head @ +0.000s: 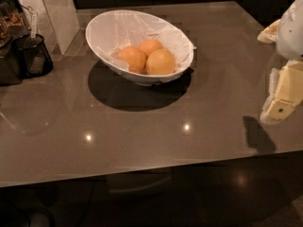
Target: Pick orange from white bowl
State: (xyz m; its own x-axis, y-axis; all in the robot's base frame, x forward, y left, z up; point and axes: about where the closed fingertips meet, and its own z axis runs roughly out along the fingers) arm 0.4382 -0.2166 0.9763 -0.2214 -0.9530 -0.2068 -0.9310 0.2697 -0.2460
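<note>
The orange point(161, 62) is the largest, paler yellow-orange fruit and lies at the front right inside the white bowl point(104, 30). The bowl is a large oval with a slanted rim and crinkled white paper lining, and it stands on the far middle of the table. Two smaller, deeper-orange fruits point(132, 59) point(150, 46) lie beside the orange and touch it. My gripper point(277, 109) hangs at the right edge of the view, above the table, well to the right of the bowl and apart from it. It holds nothing that I can see.
The glossy brown table point(142, 131) has its front edge near the bottom. A dark mesh container point(32, 56) and a white upright panel point(57, 13) stand at the far left. A pale part of my own body shows at the far right.
</note>
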